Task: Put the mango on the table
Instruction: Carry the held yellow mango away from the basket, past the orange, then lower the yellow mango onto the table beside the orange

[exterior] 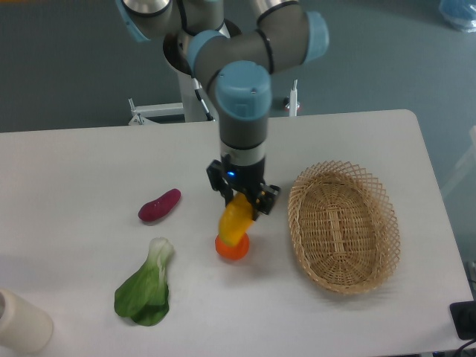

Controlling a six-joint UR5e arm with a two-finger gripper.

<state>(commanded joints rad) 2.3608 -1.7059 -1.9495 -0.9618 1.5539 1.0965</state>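
Note:
The mango (234,221) is yellow with an orange tint at its upper end. It hangs tilted between the fingers of my gripper (242,201), which is shut on its upper end. It hangs well above the white table (74,171). Its lower end is right over the round orange fruit (232,248), which lies on the table below it; I cannot tell whether they touch.
An oval wicker basket (343,226) stands to the right of the gripper. A purple sweet potato (159,205) lies to the left. A green bok choy (146,287) lies at the front left. A white cylinder (21,323) stands at the front left corner.

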